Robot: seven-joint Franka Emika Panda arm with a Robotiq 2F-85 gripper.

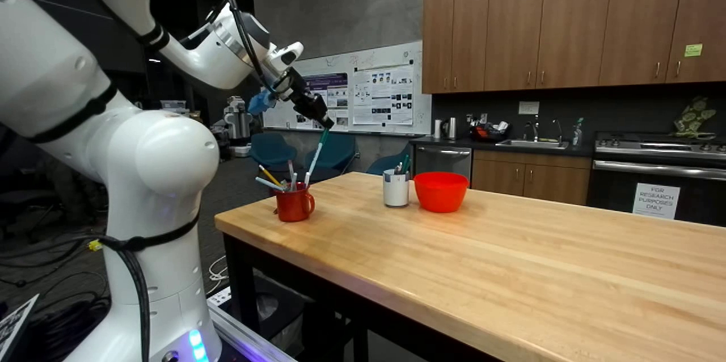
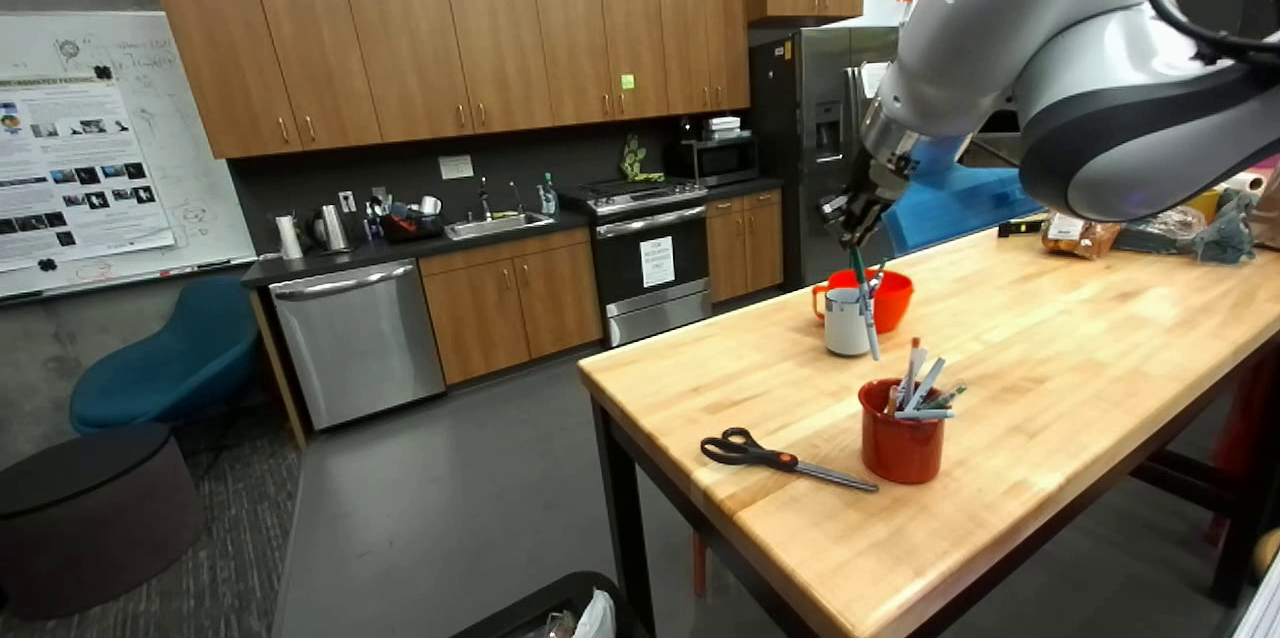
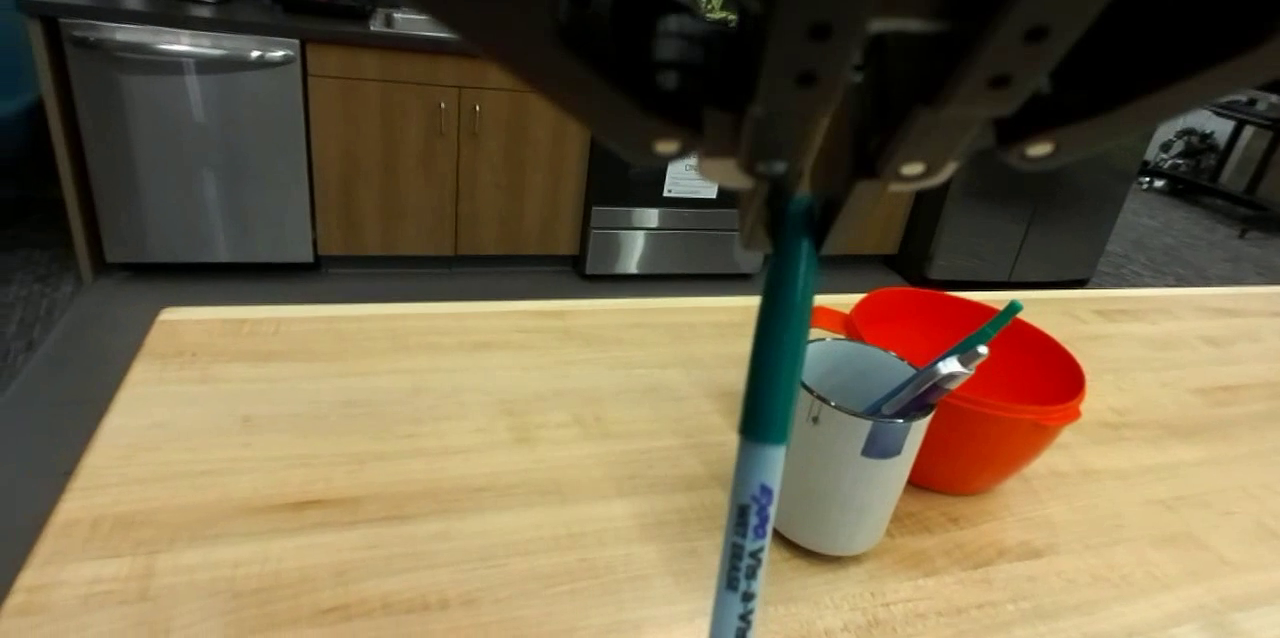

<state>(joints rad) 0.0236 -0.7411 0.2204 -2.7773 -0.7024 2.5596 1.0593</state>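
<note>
We see the pincer (image 1: 327, 123) drawn nearly together, its tips pinching a marker (image 3: 766, 418) by the green end. The marker hangs above the desk (image 3: 400, 438), leaning a little from upright; in the wrist view it passes outside the white cup (image 3: 850, 478), on the near side. That cup holds some pens (image 3: 945, 380) and stands just beside the red bowl (image 3: 990, 453), while the red mug (image 2: 902, 438), with writing tools (image 2: 925, 383) poking out, sits near the scissors (image 2: 785, 460). To carry the marker well, we would hold the squeeze firm and travel slowly, since a grip so near one end could let the long barrel swivel. We would give the cup's rim some room (marker and cup overlap in the wrist view, so depth there is hard to trust) and judge the lower end from both exterior views, because the wrist view cuts it off.
</note>
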